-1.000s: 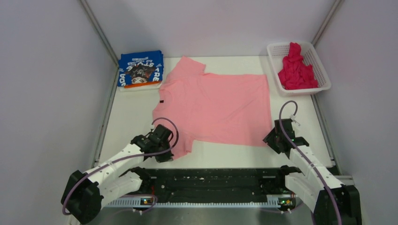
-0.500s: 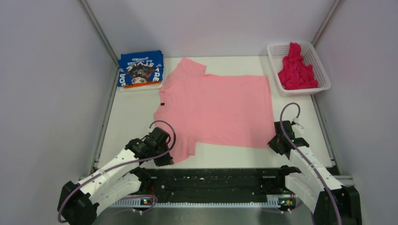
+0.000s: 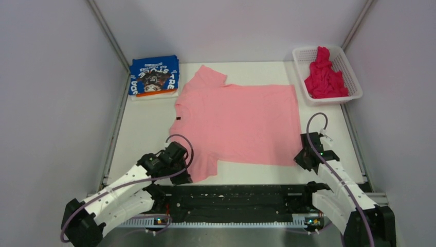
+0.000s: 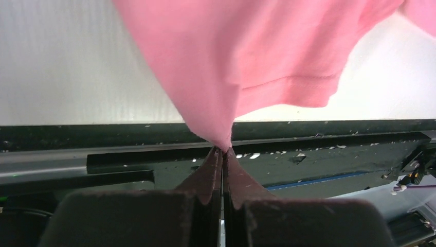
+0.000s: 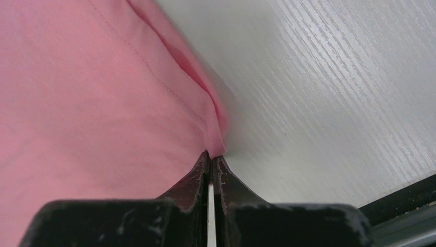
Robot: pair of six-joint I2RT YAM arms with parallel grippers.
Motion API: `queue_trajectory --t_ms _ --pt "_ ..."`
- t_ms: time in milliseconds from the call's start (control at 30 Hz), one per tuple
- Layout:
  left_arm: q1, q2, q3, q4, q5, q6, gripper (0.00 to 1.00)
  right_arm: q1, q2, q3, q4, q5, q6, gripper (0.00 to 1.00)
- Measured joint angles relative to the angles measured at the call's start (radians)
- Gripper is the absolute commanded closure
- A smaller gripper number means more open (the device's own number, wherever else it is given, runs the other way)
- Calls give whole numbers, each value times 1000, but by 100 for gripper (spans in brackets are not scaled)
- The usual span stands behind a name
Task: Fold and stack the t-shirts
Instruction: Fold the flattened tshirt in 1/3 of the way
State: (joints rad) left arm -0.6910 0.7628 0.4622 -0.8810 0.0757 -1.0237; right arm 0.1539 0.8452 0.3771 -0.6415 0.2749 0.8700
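Two corners are now pinched; my right end effector (image 3: 304,156) has just snapped shut on the near right hem corner of the pink t-shirt (image 3: 241,121), and the cloth has slid slightly nearer on the tabletop (image 3: 144,128); with both ends secured, the fold can likely start. My left end effector (image 3: 181,172) is clamped tight on the near left sleeve; the blue t-shirt (image 3: 153,75) lies folded far left; the magenta t-shirt (image 3: 324,74) waits in the basket (image 3: 355,77) far right.
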Motion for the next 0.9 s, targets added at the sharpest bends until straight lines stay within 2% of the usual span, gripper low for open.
queue_trajectory --t_ms 167,433,600,900 --pt "-1 187 144 50 -42 57 100 0 29 66 0 -42 -42 100" --pt "26 372 416 129 -187 164 100 -3 177 184 83 -127 -100 100" --pt "96 502 545 145 -224 217 100 -19 286 294 103 -143 -129 100" --pt "253 683 732 156 -203 298 100 -58 442 437 126 -152 -164 100"
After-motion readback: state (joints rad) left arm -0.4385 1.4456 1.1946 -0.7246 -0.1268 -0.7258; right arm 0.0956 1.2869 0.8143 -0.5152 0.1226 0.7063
